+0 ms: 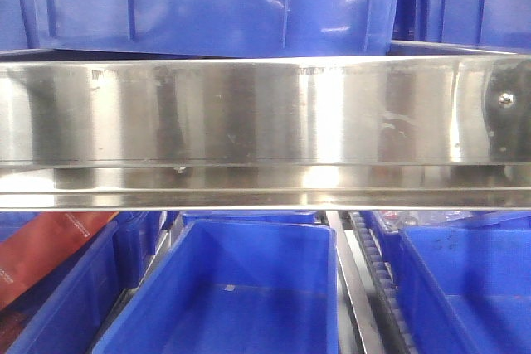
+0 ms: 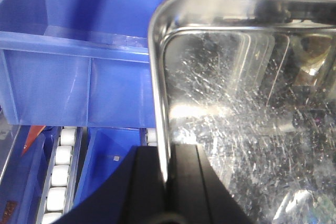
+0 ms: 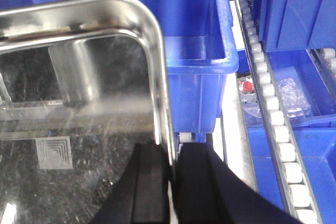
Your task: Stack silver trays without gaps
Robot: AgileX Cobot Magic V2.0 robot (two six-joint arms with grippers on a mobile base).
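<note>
Left wrist view: tray gripped by its rim, no finished stack in sight

A silver tray (image 2: pixel 236 108) fills this view from 12 to 5 o'clock. Its thin left rim is clamped between the fingers of the left end effector (image 2: pixel 167 182) at 6 o'clock. In the right wrist view the right end effector (image 3: pixel 170 182), also at 6 o'clock, is clenched on a tray rim in the same way. This is probably the opposite edge of the same tray, so both arms seem to hold it above the bins.

Faint nested outlines on the tray's inner wall could be a second tray or only reflections; I cannot tell. No separate stack shows anywhere, so I judge the setting down and flush seating are yet to be done.

Blue bins (image 2: pixel 79 77) sit at 9 o'clock behind the tray, and a roller track (image 3: pixel 273 103) runs at 3 o'clock in the right wrist view. In the front view a steel shelf rail (image 1: pixel 265 113) spans the middle, and neither tray nor arms appear
</note>
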